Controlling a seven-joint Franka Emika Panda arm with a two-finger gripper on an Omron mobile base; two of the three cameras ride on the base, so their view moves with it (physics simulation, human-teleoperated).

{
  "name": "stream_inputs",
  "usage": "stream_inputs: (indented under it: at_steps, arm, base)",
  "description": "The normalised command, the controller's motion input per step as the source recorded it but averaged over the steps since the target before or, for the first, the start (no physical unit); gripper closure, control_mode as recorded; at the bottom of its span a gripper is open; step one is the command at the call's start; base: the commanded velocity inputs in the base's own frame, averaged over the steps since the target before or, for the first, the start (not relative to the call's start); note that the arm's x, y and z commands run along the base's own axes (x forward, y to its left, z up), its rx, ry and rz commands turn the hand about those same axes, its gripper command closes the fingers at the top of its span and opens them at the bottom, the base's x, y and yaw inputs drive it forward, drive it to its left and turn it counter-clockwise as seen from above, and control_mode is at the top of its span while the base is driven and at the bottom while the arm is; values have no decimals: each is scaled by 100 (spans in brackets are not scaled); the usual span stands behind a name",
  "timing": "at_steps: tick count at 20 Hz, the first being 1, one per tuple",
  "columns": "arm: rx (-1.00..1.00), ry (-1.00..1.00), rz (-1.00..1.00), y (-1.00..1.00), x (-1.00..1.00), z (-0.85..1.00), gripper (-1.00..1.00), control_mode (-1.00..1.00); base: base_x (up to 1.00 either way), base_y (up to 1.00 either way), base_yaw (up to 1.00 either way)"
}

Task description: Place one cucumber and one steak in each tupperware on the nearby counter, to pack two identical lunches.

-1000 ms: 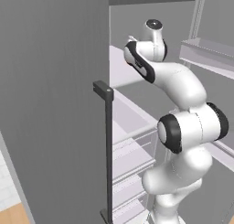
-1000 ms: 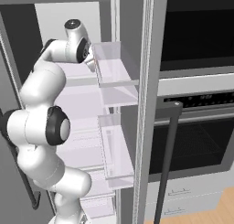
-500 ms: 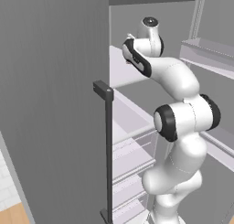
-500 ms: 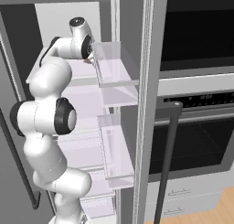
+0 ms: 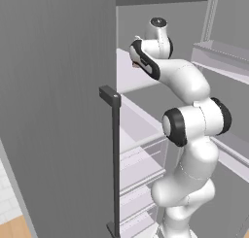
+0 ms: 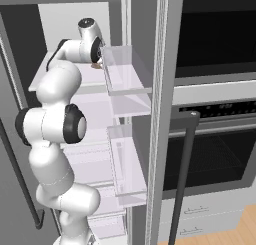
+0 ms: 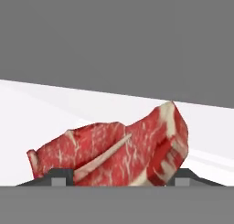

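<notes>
fridge [image 5: 58, 110]: open; grey door panel fills left of left base view, dark vertical handle [image 5: 115, 159] at centre.
arm [image 5: 194, 125]: rises lower right in left base view, reaches to upper centre, onto the upper shelf [image 5: 133, 76].
door bins [image 6: 127, 71]: clear, centre of right base view, one above another.
oven [image 6: 215, 139]: right of right base view.
steak [image 7: 119, 152]: red, pale streaks; lies on white shelf, lower centre of hand view, between the finger tips.
gripper [image 7: 119, 179]: fingers [image 7: 61, 177] flank steak on both sides; contact cannot be told.
</notes>
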Motion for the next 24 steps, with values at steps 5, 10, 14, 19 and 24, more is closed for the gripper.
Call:
stream_inputs:
  at_steps: [5, 10, 14, 19, 24]
  arm:
    - [0, -1, 0, 0, 36, -45, 100, -100]
    - [-2, 0, 0, 5, 25, -22, 100, -100]
    - [-10, -11, 3, 41, -17, 0, 100, -100]
    - [-5, -14, 3, 36, -69, 8, 100, -100]
    - [0, -20, 0, 5, -93, 10, 100, -100]
  base:
    - [0, 0, 0]
    - [0, 0, 0]
    - [0, 0, 0]
    - [0, 0, 0]
    - [0, 0, 0]
